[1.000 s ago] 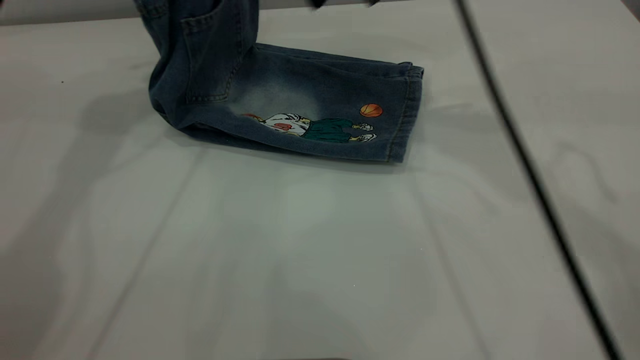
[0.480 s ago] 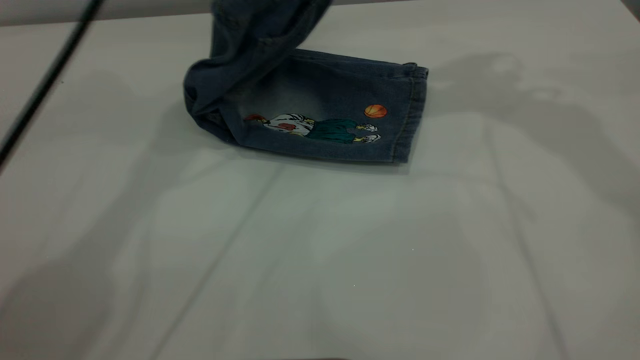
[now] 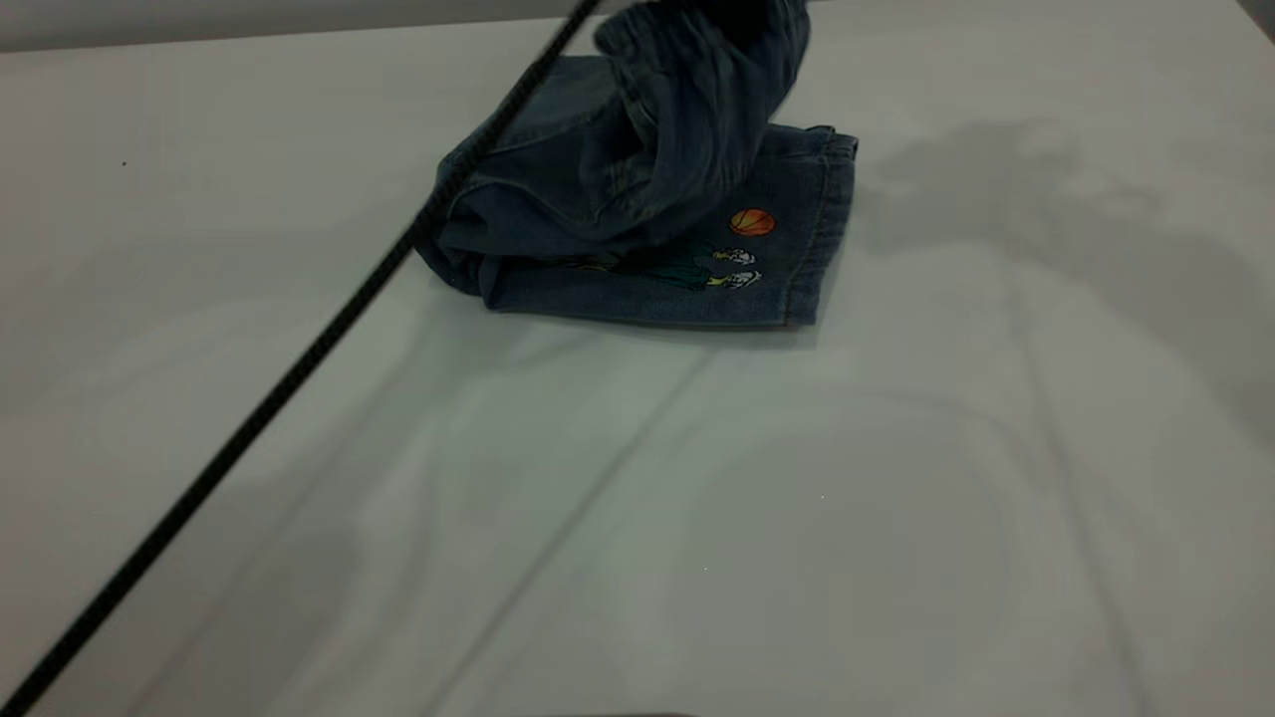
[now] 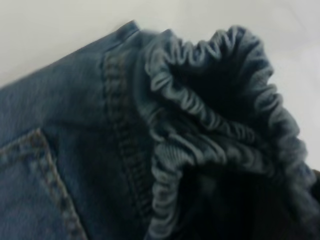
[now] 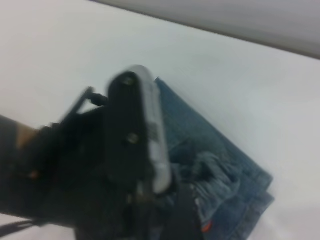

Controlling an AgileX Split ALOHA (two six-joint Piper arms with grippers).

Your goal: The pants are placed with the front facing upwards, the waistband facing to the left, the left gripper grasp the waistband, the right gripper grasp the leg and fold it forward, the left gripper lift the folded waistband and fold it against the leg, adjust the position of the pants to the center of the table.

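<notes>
A: Where are the pants (image 3: 647, 209) right now?

B: Toward the far side of the surface (image 3: 637, 518), a bit right of its middle. The leg (image 3: 777, 269) lies flat with the orange basketball and cartoon print facing up, which suggests the lengthwise fold is already done. The waistband (image 3: 687, 60) is raised above it and draped over toward the cuff end.

A: So the second fold is under way?

B: That's my reading. The upper half arches over the leg and covers most of the print, but the gathered band is not yet laid down; it hangs off the top edge of the exterior view.

A: And the left end effector?

B: Hard to say. In the left wrist view the ruched waistband (image 4: 215, 120) fills the picture at close range, bunched and pulled up, so the left end effector is probably clamped on it, but its fingers show nowhere and I cannot tell for certain. Only its thin black cable (image 3: 299, 358) crosses the exterior view diagonally.

A: The right one?

B: The right end effector isn't visible either. Its wrist camera looks from off to the side at a dark arm body (presumably the left arm) (image 5: 100, 170) over the denim (image 5: 225, 170).

A: What's left, then?

B: Lowering the waistband onto the leg, letting go, then shifting the bundle toward the centre of the surface, since it sits far back at present.
</notes>
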